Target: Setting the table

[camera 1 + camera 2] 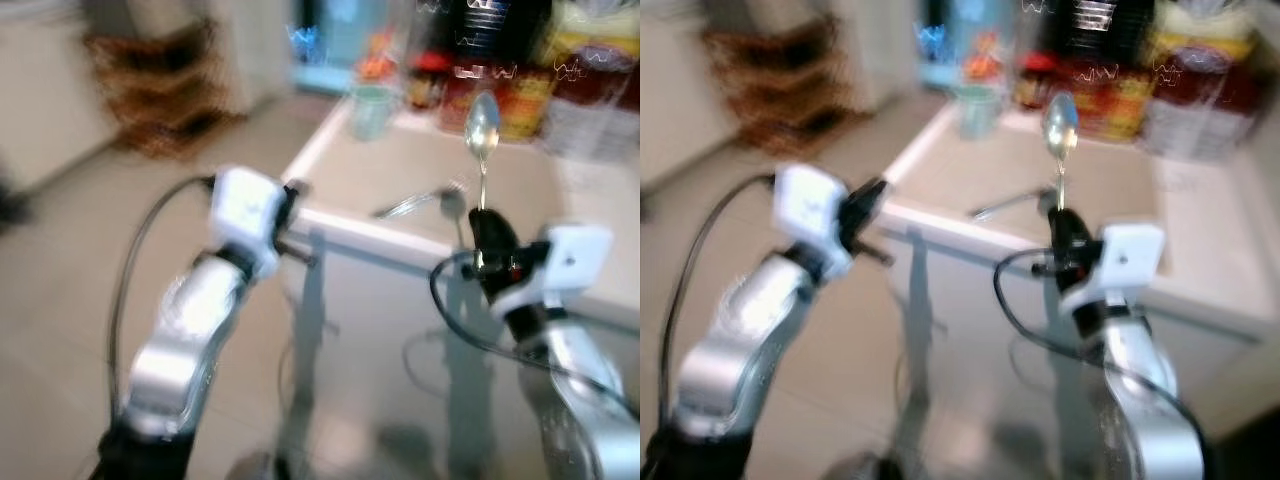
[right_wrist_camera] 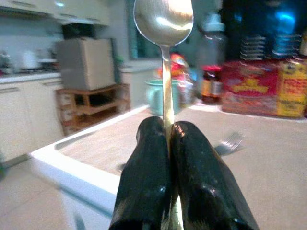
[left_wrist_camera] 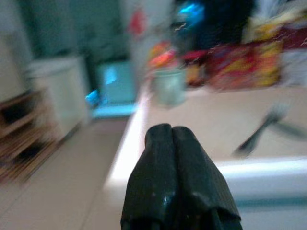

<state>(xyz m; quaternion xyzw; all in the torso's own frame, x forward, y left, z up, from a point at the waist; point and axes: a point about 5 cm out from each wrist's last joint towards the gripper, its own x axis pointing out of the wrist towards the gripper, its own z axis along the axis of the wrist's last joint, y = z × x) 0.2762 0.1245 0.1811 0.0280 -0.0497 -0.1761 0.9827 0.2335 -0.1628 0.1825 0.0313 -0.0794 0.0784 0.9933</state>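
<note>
So the right gripper [image 2: 168, 139] is clamped on one spoon [image 2: 163, 19], handle vertical, bowl pointing straight up, just above the counter [image 1: 400, 175] edge. Left gripper [image 3: 171, 139] is pinched shut on nothing. One fork [image 2: 230, 142] lies on the counter; right wrist view also catches a wooden shelf [image 2: 91, 108].

Spoon [image 2: 163, 21]: polished metal, mirror-glossy bowl, pinched between right gripper [image 2: 169, 139] fingers, seen as black, smooth, slightly shiny. Left gripper [image 3: 171, 143] fingers pressed together: black, finely ribbed, duller sheen. Arms [image 1: 190, 340]: brushed silver metal, white plastic housings. Table [image 2: 268, 158]: matt beige top, white glossy edge. Fork [image 2: 229, 143]: shiny metal. Shelf rack [image 2: 91, 105]: wood. Mug [image 3: 169, 86]: pale green, smooth. Floor [image 1: 70, 250]: smooth tiles.
</note>
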